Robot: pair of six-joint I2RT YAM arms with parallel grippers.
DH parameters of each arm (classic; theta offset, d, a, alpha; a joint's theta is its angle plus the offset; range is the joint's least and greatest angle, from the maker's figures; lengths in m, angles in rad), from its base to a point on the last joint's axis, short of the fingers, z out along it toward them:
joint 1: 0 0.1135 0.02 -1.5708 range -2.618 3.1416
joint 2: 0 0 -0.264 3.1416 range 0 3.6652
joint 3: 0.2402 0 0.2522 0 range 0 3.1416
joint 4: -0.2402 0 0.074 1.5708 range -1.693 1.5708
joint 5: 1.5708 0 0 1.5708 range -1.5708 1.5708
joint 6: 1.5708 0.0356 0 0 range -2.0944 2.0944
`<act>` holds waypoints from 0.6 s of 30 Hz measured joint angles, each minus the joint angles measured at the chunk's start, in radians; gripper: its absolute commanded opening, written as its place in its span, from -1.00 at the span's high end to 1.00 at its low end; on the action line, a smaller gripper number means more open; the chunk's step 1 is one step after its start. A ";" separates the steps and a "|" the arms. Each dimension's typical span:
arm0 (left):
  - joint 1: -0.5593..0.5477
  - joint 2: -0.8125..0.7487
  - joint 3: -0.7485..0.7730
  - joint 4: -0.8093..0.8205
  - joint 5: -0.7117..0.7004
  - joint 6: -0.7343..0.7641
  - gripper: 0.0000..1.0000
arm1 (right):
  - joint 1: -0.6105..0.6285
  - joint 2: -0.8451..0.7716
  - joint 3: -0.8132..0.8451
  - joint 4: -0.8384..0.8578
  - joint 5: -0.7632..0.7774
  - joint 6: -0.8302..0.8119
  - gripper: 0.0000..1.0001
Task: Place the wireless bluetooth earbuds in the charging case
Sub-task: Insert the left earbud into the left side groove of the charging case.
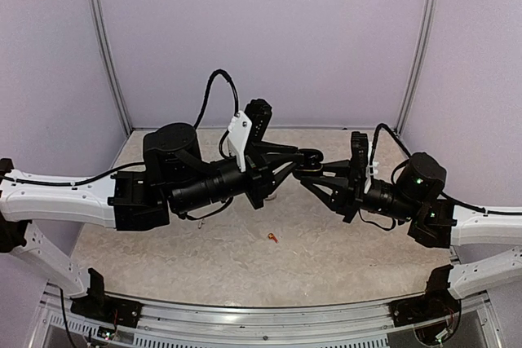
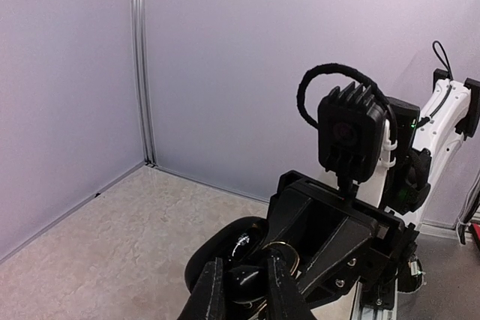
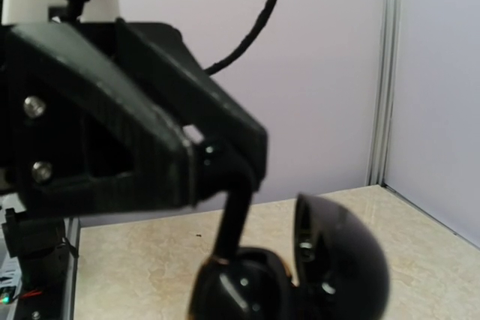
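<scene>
The black charging case (image 1: 311, 156) is held up above the table's middle, where the two arms meet. Its lid (image 3: 345, 260) stands open beside the gold-rimmed base (image 3: 244, 290). My right gripper (image 1: 315, 170) is shut on the case from the right; its own fingers do not show in the right wrist view. My left gripper (image 2: 246, 263) is shut on a black earbud (image 2: 244, 281) right at the case's open mouth (image 2: 251, 249). The earbud's stem reaches down to the base. A red-orange earbud (image 1: 272, 237) lies alone on the table, in front of the grippers.
Pale lilac walls (image 1: 261, 30) with aluminium posts (image 1: 106, 46) close off the back and sides. The beige marbled tabletop (image 1: 204, 258) ends at a metal rail (image 1: 261, 315) near the arm bases. A black cable (image 1: 214, 87) loops above the left wrist.
</scene>
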 measured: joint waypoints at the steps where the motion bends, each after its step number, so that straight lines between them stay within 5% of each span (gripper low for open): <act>1: 0.000 0.001 0.001 0.000 -0.002 0.000 0.69 | 0.001 0.000 0.000 0.000 -0.001 0.000 1.00; 18: -0.001 0.010 0.002 -0.003 -0.051 0.026 0.71 | 0.003 -0.008 0.000 -0.002 -0.006 -0.004 1.00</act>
